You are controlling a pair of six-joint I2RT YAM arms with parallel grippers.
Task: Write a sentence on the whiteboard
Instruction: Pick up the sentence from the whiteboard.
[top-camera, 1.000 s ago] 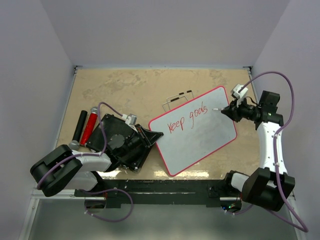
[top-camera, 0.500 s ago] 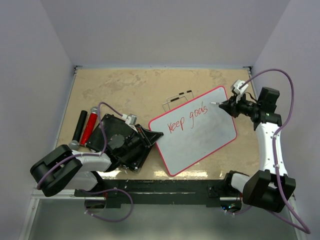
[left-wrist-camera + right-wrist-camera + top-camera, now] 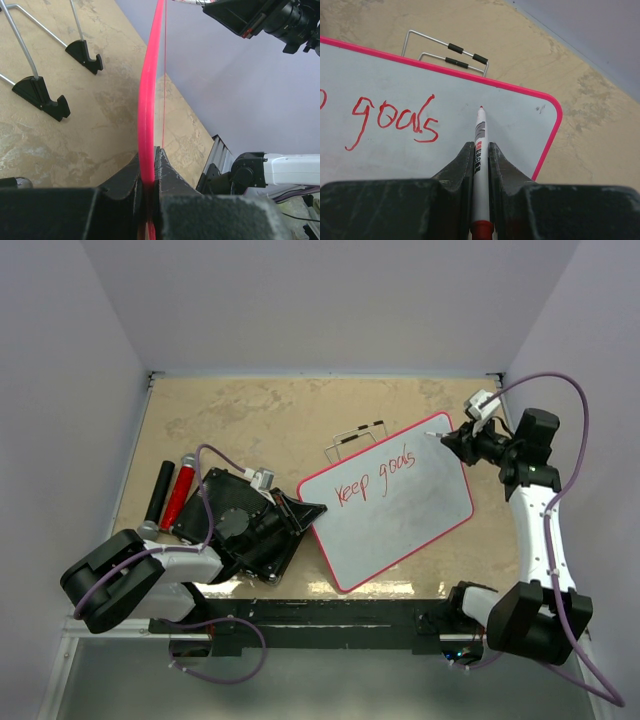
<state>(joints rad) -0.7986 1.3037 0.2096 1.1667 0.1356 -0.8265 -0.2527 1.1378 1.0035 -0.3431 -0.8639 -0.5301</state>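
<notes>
Beige mottled tabletop (image 3: 250, 410) carries the work. The right gripper (image 3: 480, 147) is clamped on a white marker (image 3: 480, 131), jaws tight against the barrel. The red tip points over bare board just past the last letter of "goals". Contact between tip and surface cannot be confirmed; the overhead view suggests the tip is raised. The whiteboard (image 3: 400, 530) is propped up off the tabletop at an angle between the two arms. The left gripper (image 3: 148, 160) is pinched on its red rim at the left corner, apparently steadying it. The sentence (image 3: 375, 475) so far reads "Keep goals", in red along the upper part of the whiteboard; the area beneath it is blank. A wire stand (image 3: 355, 435) sits just beyond the whiteboard's far edge. Assessed step: a pause between words, with the sentence incomplete. The next move calls for lowering the tip to the surface with a clear gap after "goals". Little blank board remains before the right rim, so only a short word fits there; anything longer needs a second line beneath "Keep". The left grip should hold firm during each stroke.
</notes>
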